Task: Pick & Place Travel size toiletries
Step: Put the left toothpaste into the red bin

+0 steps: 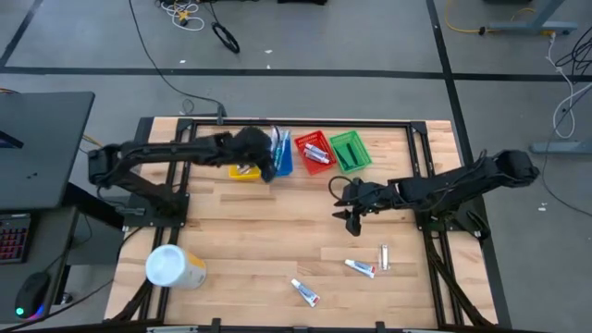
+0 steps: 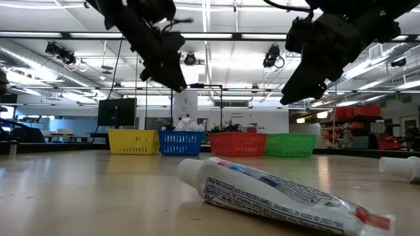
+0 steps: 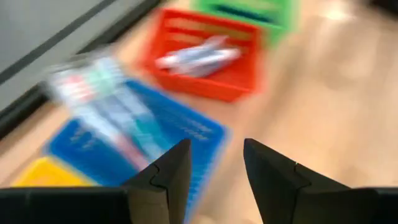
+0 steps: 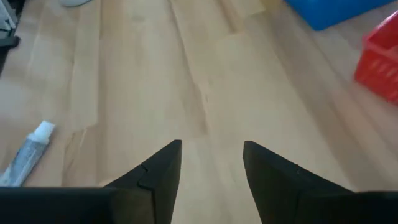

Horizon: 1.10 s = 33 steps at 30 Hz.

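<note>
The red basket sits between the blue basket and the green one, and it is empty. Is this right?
Not quite. The red basket does sit between the blue basket and the green basket, but it is not empty: the high view and the left wrist view show white tubes lying inside it.

Bright even overhead ceiling lighting, soft faint shadows, left wrist view motion-blurred, low view background hazy

Overhead camera gives us whole table (image 1: 277,231) straight down. Low camera sits at tabletop height, close behind toothpaste tube (image 2: 282,195), facing basket row. Left wrist camera looks down close on blue basket (image 3: 186,127) and red basket (image 3: 208,84). Right wrist camera faces bare wood, tube at edge. We find red basket in all four views.
</note>
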Motion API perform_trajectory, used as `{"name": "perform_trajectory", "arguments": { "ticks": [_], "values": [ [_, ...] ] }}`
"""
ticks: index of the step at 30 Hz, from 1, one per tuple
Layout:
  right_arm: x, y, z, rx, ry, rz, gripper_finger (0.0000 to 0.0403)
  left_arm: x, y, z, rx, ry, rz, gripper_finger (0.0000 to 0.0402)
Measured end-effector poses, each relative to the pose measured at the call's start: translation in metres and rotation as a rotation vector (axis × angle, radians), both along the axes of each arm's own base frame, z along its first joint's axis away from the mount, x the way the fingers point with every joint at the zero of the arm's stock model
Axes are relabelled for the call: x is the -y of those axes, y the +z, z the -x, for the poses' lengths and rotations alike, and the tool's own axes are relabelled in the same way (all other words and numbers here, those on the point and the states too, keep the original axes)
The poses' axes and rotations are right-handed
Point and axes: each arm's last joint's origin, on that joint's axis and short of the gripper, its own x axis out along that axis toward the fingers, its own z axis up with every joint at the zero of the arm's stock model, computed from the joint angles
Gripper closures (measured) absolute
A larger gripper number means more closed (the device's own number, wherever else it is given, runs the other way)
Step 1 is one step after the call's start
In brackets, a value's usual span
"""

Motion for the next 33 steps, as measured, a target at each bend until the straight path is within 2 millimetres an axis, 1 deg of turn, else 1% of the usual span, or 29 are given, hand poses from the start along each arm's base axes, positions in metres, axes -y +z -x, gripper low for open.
{"name": "perform_trajectory", "arguments": {
  "ticks": [4, 7, 12, 16, 20, 23, 24, 26, 28, 33],
  "values": [
    [-0.014, 0.0, 0.002, 0.0, 0.031, -0.032, 0.022, 0.038, 0.002, -0.009, -0.007, -0.18, -0.045, 0.0252],
    [-0.029, 0.0, 0.005, -0.006, 0.062, -0.079, 0.022, 0.067, 0.005, -0.015, 0.02, -0.308, -0.086, 0.0253],
    [-0.056, -0.006, 0.011, -0.047, 0.122, -0.153, 0.022, 0.114, 0.011, -0.019, 0.09, -0.502, -0.149, 0.0253],
    [-0.072, -0.015, 0.014, -0.071, 0.138, -0.111, 0.022, 0.143, 0.013, -0.017, 0.129, -0.608, -0.159, 0.0253],
    [-0.08, -0.021, 0.012, -0.059, 0.123, -0.068, 0.022, 0.165, 0.013, -0.012, 0.138, -0.682, -0.142, 0.0253],
    [-0.082, -0.023, 0.009, -0.041, 0.118, -0.065, 0.022, 0.18, 0.005, -0.019, 0.163, -0.724, -0.137, 0.0253],
    [-0.082, -0.023, 0.008, -0.032, 0.119, -0.069, 0.022, 0.184, 0.0, -0.023, 0.163, -0.747, -0.129, 0.0253],
    [-0.083, -0.022, 0.007, -0.018, 0.122, -0.071, 0.022, 0.194, -0.009, -0.035, 0.217, -0.809, -0.116, 0.0253],
    [-0.083, -0.021, 0.006, -0.003, 0.128, -0.069, 0.022, 0.201, -0.023, -0.044, 0.226, -0.858, -0.097, 0.0253],
    [-0.082, -0.02, 0.005, 0.01, 0.145, -0.042, 0.022, 0.209, -0.053, -0.064, 0.256, -0.878, -0.065, 0.0252]
  ]
}}
